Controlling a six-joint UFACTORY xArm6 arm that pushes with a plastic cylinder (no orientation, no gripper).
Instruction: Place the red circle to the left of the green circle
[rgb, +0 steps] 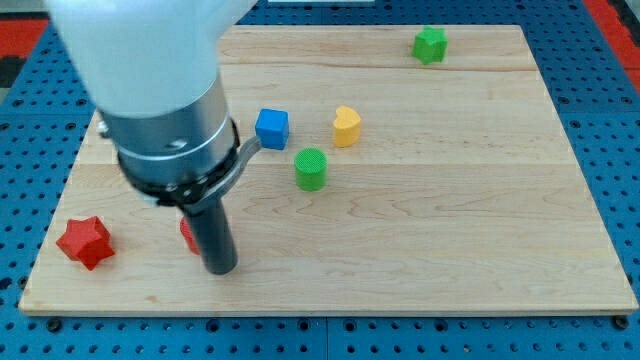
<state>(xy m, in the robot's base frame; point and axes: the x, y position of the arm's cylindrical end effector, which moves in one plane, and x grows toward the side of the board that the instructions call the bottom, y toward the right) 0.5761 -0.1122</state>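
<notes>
The green circle (311, 168) stands near the board's middle. The red circle (187, 233) is at the lower left, mostly hidden behind my rod; only a red sliver shows at the rod's left side. My tip (220, 269) rests on the board just right of and below that sliver, touching or nearly touching it. The red circle lies well to the left of and below the green circle.
A red star (84, 242) lies at the lower left corner. A blue cube (271, 128) and a yellow heart (346, 126) sit above the green circle. A green star (430, 45) is at the view's top right. The wooden board (480, 230) rests on a blue perforated table.
</notes>
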